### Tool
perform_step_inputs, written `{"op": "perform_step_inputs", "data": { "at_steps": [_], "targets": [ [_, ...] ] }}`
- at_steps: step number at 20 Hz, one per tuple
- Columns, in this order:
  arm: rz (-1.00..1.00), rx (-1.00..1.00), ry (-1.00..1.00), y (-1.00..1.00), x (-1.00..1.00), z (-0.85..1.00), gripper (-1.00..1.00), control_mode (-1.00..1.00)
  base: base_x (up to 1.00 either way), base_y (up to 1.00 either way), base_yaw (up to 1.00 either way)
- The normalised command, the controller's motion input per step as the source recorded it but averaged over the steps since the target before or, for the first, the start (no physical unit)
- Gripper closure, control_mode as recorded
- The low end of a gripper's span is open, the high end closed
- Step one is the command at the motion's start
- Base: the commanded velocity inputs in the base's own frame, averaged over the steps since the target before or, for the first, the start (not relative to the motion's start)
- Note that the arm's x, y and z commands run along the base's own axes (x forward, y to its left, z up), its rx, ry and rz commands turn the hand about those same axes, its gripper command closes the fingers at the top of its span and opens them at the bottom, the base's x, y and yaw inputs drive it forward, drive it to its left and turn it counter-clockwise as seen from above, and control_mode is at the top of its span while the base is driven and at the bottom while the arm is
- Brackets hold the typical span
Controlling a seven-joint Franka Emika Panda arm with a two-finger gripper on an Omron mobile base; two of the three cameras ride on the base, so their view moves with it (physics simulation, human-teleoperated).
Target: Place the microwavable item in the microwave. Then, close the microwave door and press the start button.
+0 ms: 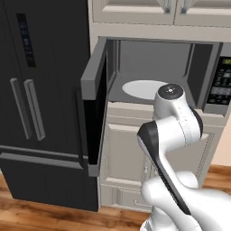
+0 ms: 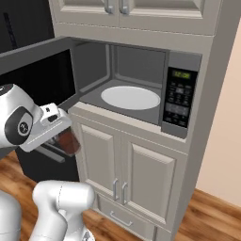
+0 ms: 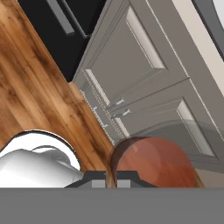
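Microwave (image 2: 141, 89) sits built into the cabinet column, door (image 1: 95, 113) swung fully open to the left, dark glass facing inward, standing in front of the black fridge (image 1: 40, 99). Cavity is grey w/ round white turntable (image 2: 130, 97) on its floor, nothing on it. Black button panel (image 2: 179, 100) at right of cavity, green display at its top.

Gripper (image 2: 66, 136) hangs low, left of the microwave, below the cavity's front edge and in front of the lower cabinet doors (image 2: 120, 167). It's closed on the clear cup (image 2: 68, 141) w/ dark red-brown contents; cup sits just under the white hand, tilted, outside the microwave and well below the turntable level. Hand view: cup (image 3: 151, 162) shows as a red-brown round at the bottom, right against the dark fingertips (image 3: 124, 178); exact jaw gap can't be read there, but cup is clearly carried.

Left base view: arm's elbow and joint cap (image 1: 170, 91) block the lower right of the cavity opening. Wood floor (image 3: 39, 87) below, lower drawer (image 2: 124, 217) w/ handle under the cabinet doors. Upper cabinets (image 2: 136, 12) above the microwave
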Motion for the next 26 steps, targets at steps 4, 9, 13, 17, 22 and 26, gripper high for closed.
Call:
{"op": "perform_step_inputs", "data": {
  "at_steps": [4,9,13,17,22,26],
  "targets": [
    [0.0,0.0,0.0,0.0,0.0,0.0,1.0,1.0,0.07,-0.29,0.0],
    [0.05,0.03,0.0,-0.28,0.33,0.0,1.0,-1.0,0.04,-0.13,0.0],
    [0.21,0.01,0.0,-0.39,0.98,0.35,1.0,-1.0,0.0,0.0,0.0],
    [0.16,0.0,-0.02,-0.36,0.74,0.26,1.0,-1.0,0.0,0.0,0.0],
    [0.01,-0.02,-0.02,-0.11,0.32,0.2,1.0,-1.0,0.0,0.0,0.0],
    [0.0,-0.01,0.0,-0.13,0.39,0.11,1.0,-1.0,0.0,0.0,0.0]
  ]
}}
